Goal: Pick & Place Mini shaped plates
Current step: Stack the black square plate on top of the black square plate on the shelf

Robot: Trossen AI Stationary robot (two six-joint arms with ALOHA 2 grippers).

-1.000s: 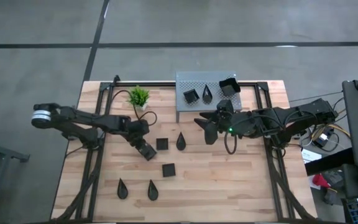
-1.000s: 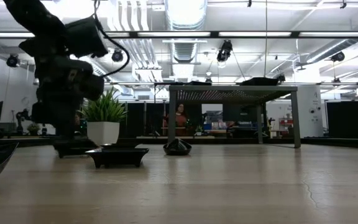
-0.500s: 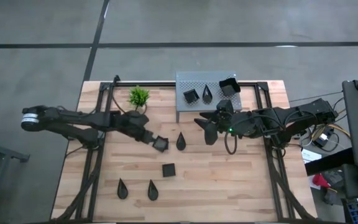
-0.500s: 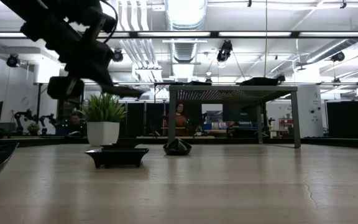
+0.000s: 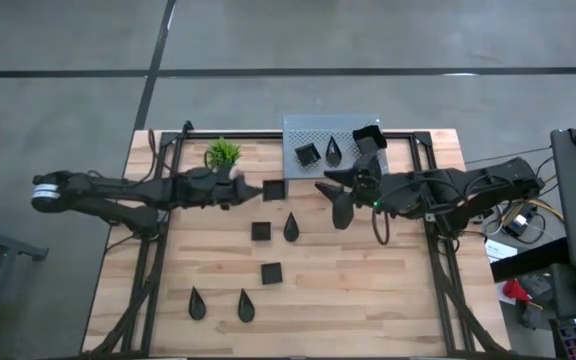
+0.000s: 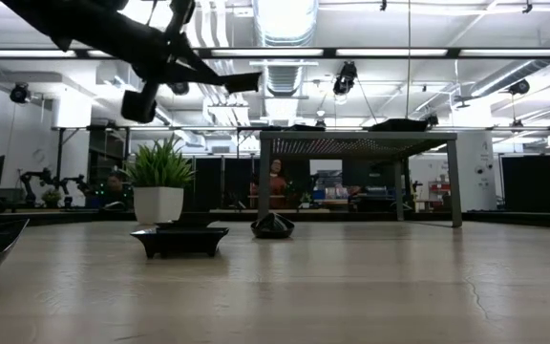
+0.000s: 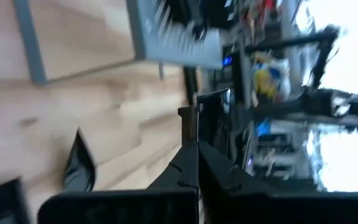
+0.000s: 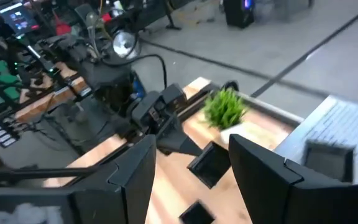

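My left gripper (image 5: 256, 189) hangs above the table between the green plant (image 5: 223, 155) and the grey shelf (image 5: 333, 148), shut on a small black square plate (image 5: 273, 188). My right gripper (image 5: 336, 200) waits open in front of the shelf. The shelf top bears a square plate (image 5: 307, 153), a teardrop plate (image 5: 334, 150) and a deeper square plate (image 5: 368, 138). Two square plates (image 5: 260, 231) (image 5: 271, 272) and three teardrop plates (image 5: 291, 228) (image 5: 197, 303) (image 5: 245, 305) lie flat on the table. My left gripper pinches the square plate between its two fingers by the rim on the plate's left side (image 5: 265, 189). The fingers (image 7: 188, 171) come level from the table's left. The plate (image 6: 242, 83) is lifted clear of the table and stands out beyond the fingertips, nearly level.
The potted plant (image 6: 160, 182) stands just on the far side of my left arm. The shelf (image 6: 356, 141) stands on legs near the far edge. Bare wood lies toward the near right corner (image 5: 388, 300). People and equipment show in the room behind.
My left gripper has risen from the table beside the two square plates with the plate in its hold. It has swung from pointing down to level and moved toward the far edge and the shelf. The plate is now lifted clear, high above the table.
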